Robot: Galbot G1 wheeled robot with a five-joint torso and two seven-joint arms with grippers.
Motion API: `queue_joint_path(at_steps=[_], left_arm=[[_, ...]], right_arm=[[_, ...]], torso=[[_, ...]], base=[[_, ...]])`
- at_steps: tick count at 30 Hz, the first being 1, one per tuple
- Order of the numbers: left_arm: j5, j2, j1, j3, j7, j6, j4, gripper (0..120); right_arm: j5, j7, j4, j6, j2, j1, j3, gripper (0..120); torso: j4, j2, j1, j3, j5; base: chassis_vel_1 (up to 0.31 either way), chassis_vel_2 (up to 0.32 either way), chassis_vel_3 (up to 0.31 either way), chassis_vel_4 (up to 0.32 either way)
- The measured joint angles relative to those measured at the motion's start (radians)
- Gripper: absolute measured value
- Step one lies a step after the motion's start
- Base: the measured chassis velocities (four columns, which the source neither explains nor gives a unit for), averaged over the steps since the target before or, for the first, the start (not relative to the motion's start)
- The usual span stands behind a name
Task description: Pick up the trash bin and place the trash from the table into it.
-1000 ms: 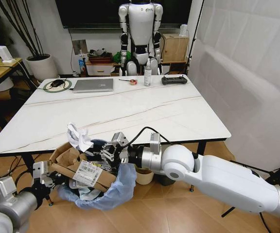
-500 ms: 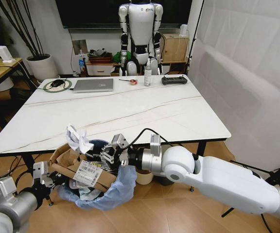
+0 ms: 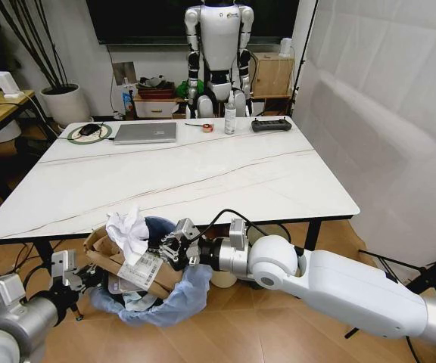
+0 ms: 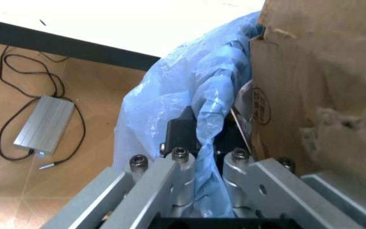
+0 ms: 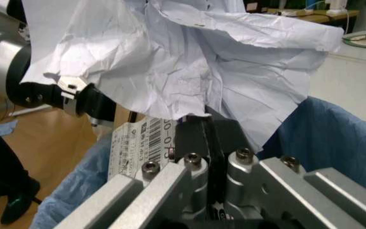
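Low at the left of the head view, left gripper point(image 3: 73, 274) clamped on the bin point(image 3: 174, 300) rim, holding it off the floor just below the table point(image 3: 203, 170) near edge; in the left wrist view, fingers point(image 4: 181, 143) pinched narrow on a fold of the blue bag point(image 4: 170, 119), torn cardboard point(image 4: 323, 86) pressing close beside, a grey box point(image 4: 43, 125) with cable on the floor beyond; inside the bin, cardboard box point(image 3: 104, 249) with a white barcode label point(image 3: 141, 270), digits too small to read, other litter beneath hard to tell; above it, crumpled paper point(image 3: 129, 232) gripped by the right gripper point(image 3: 166, 244); in the right wrist view, jaws closed tight on the paper point(image 5: 189, 62), label point(image 5: 138, 148) below showing "0-0"; far back, laptop point(image 3: 146, 132) and bottle point(image 3: 230, 117).
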Motion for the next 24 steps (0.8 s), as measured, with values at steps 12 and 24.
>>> queue_joint_path(at_steps=[12, 24], left_arm=[[-0.003, 0.003, -0.008, -0.001, 0.000, 0.000, 0.007, 0], [-0.003, 0.001, -0.014, 0.000, 0.001, 0.000, 0.009, 0]], right_arm=[[-0.002, -0.003, 0.027, 0.007, -0.007, 0.014, 0.015, 0], [-0.016, -0.011, 0.015, 0.023, -0.001, 0.035, 0.005, 0]], torso=[[0.0000, 0.000, 0.000, 0.000, 0.0000], [0.0000, 0.000, 0.000, 0.000, -0.0001]], base=[[0.000, 0.000, 0.000, 0.000], [0.000, 0.000, 0.000, 0.000]])
